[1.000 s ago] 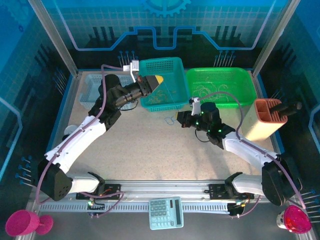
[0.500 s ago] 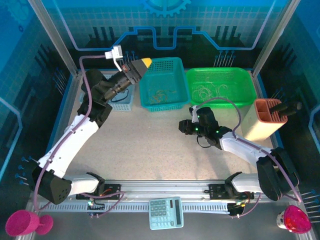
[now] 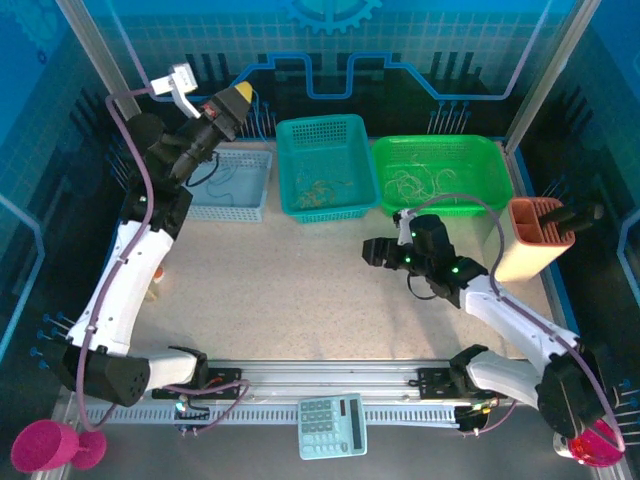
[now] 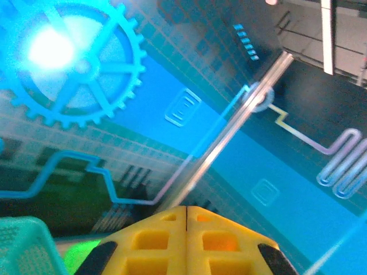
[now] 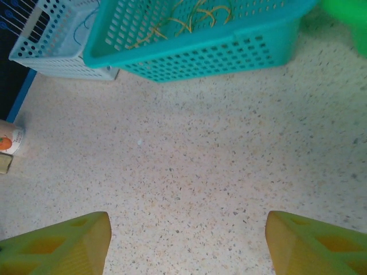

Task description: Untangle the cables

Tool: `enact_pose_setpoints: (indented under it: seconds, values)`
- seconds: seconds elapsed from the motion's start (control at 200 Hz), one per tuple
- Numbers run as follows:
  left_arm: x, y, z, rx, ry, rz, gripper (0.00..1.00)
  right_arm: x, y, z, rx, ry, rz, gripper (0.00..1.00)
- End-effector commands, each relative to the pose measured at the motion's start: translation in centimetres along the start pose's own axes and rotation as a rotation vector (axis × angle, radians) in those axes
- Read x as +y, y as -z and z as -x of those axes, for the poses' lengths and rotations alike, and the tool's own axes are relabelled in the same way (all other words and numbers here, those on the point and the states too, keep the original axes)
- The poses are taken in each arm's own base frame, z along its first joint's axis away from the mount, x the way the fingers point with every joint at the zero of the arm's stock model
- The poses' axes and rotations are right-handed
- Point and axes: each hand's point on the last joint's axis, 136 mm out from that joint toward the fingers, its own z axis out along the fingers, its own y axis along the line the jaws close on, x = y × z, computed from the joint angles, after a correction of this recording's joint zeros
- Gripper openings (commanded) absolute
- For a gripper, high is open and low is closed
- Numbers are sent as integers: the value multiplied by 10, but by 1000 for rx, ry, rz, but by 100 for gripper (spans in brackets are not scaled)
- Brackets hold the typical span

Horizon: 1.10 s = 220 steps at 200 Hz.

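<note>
The cables lie sorted in three baskets at the back. Pale yellow cables (image 3: pixel 320 190) (image 5: pixel 195 14) are in the teal basket (image 3: pixel 350 132). White cables (image 3: pixel 420 183) are in the green basket (image 3: pixel 490 160). A grey-blue cable (image 3: pixel 225 180) (image 5: pixel 86 23) is in the pale blue basket (image 3: pixel 255 210). My left gripper (image 3: pixel 238 98) (image 4: pixel 186 209) is raised high above the pale blue basket, pointing at the back wall, its yellow fingers pressed shut on a thin blue cable. My right gripper (image 3: pixel 368 252) (image 5: pixel 186 240) hovers open over bare speckled table in front of the teal basket (image 5: pixel 195 51).
An orange slotted holder (image 3: pixel 530 240) stands at the right edge. A small bottle (image 3: pixel 155 282) (image 5: pixel 8 140) stands by the left arm. A calculator (image 3: pixel 332 425) lies on the front rail, with pink cups (image 3: pixel 45 445) (image 3: pixel 590 440) at both front corners.
My left arm swung up and left, from the teal basket to high above the pale blue basket. My right gripper opened wide and shifted slightly right.
</note>
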Motion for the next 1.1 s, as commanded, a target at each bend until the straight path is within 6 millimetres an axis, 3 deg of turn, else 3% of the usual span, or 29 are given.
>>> enact_pose_setpoints:
  seconds: [0.0, 0.19, 0.45, 0.77, 0.975, 1.095]
  values:
    - [23, -2, 15, -35, -113, 94, 0, 3, 27, 20, -44, 42, -27, 74]
    - [61, -13, 24, -56, -136, 174, 0, 9, 61, 37, -109, 65, -32, 78]
    - [124, -27, 28, -55, -157, 295, 0, 11, 88, 43, -143, 85, -41, 80]
    - [214, -26, 9, -5, -126, 452, 0, 7, 105, 41, -157, 94, -61, 82]
    - [251, -16, -3, 9, -70, 508, 0, 1, 109, 40, -159, 89, -77, 82]
    - [271, -8, -24, 52, -36, 539, 0, 1, 110, 40, -162, 86, -76, 82]
